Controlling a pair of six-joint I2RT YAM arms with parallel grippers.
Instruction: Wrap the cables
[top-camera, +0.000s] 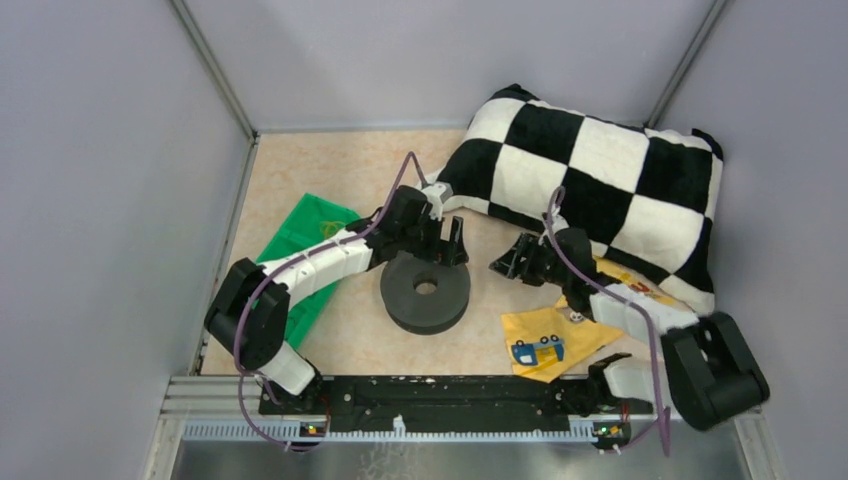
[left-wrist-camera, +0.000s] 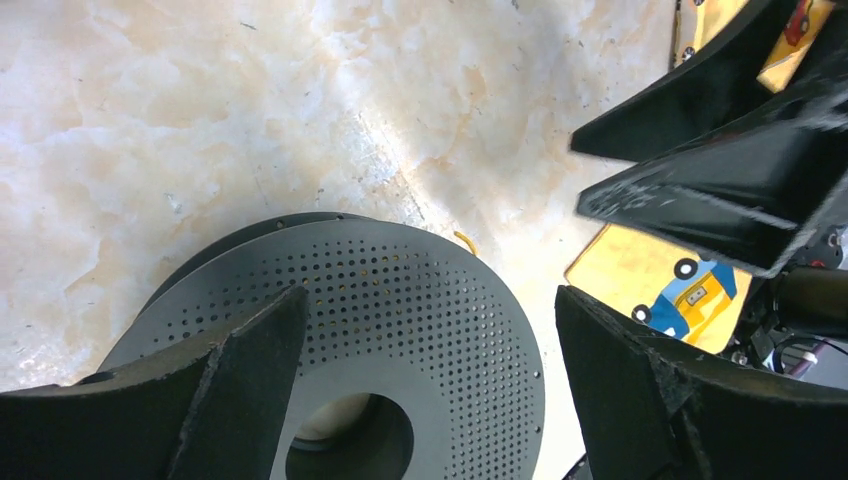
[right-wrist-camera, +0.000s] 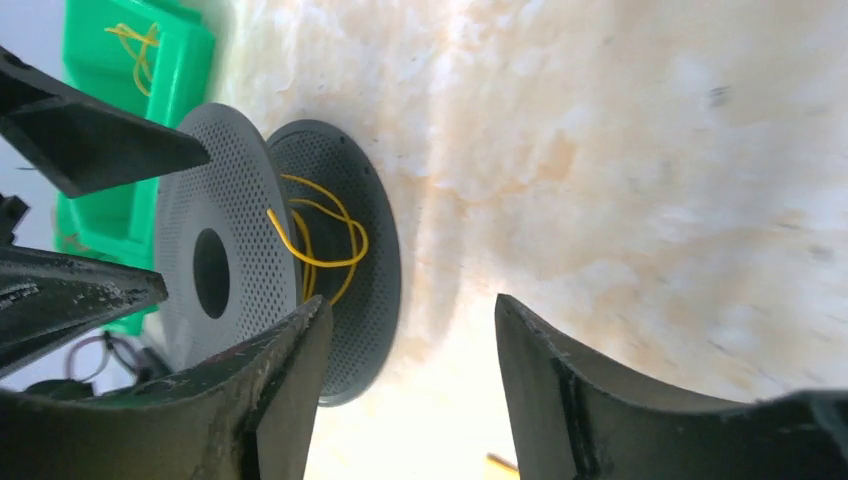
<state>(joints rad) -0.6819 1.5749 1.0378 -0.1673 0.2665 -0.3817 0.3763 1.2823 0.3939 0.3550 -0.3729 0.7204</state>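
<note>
Right wrist view: the gold cables (right-wrist-camera: 322, 240) sit in loose loops between the two perforated grey flanges of the spool (right-wrist-camera: 250, 200), just ahead of the right jaws, which stand wide open and hold nothing. The round spool lies flat on the marbled beige tabletop (right-wrist-camera: 650, 150), between both arms. The left jaws, also spread wide and empty, hover over its far rim, above the dotted top flange.
</note>
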